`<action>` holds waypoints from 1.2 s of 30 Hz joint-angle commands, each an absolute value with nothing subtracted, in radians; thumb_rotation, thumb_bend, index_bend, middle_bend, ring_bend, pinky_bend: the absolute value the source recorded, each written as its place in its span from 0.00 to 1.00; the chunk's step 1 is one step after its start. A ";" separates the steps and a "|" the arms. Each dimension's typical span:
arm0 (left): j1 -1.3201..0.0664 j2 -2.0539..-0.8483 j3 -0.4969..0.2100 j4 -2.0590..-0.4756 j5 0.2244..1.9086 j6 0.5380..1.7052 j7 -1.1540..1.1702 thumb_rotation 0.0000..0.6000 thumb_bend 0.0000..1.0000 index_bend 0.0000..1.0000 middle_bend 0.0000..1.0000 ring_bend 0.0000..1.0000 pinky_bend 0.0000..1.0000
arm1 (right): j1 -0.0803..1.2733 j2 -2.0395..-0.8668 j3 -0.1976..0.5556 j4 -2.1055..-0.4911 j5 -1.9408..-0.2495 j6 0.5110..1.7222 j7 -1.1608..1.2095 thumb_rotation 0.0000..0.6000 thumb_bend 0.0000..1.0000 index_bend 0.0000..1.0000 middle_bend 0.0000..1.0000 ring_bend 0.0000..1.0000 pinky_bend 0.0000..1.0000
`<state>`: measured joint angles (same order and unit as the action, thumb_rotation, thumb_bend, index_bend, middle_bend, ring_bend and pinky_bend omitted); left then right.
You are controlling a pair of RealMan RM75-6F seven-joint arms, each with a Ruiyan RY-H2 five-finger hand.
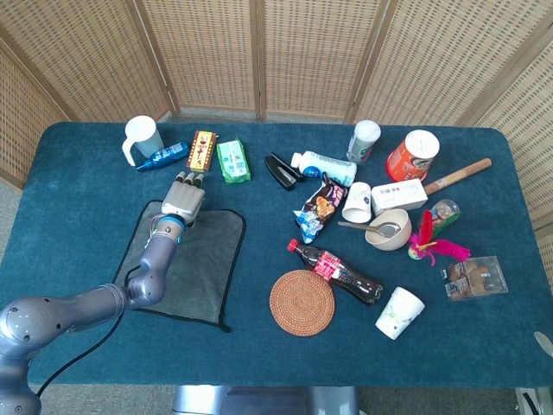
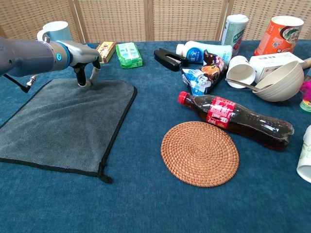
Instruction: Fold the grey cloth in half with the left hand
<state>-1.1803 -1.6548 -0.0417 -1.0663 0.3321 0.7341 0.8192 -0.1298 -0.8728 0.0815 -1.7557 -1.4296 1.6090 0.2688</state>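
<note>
The grey cloth (image 1: 197,259) lies flat and unfolded on the blue table at the left; its dark-trimmed edges show in the chest view (image 2: 63,126). My left hand (image 1: 183,198) rests on the cloth's far edge, palm down, fingers pointing toward the back. In the chest view the left hand (image 2: 83,54) has its fingertips (image 2: 80,81) down on the cloth right at that far edge, one finger just past the hem. The fingers are closing on the cloth, but nothing is lifted. My right hand does not show in either view.
Just behind the hand lie a green packet (image 1: 232,161), a patterned box (image 1: 201,150), a blue bottle (image 1: 162,156) and a white mug (image 1: 141,137). A round woven coaster (image 2: 199,153) and a cola bottle (image 2: 236,120) lie right of the cloth; cups, bowl and snacks crowd the right side.
</note>
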 commanded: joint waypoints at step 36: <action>-0.962 -1.304 0.113 -1.789 0.721 1.036 0.781 1.00 0.53 0.59 0.00 0.00 0.10 | -0.136 -0.863 0.065 -1.767 -1.470 1.629 0.282 1.00 0.00 0.00 0.00 0.00 0.00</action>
<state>-0.9674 -1.3076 0.1085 -1.7817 0.7158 1.0326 0.7781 -0.1364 -0.8633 0.0648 -1.7668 -1.4697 1.6286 0.2819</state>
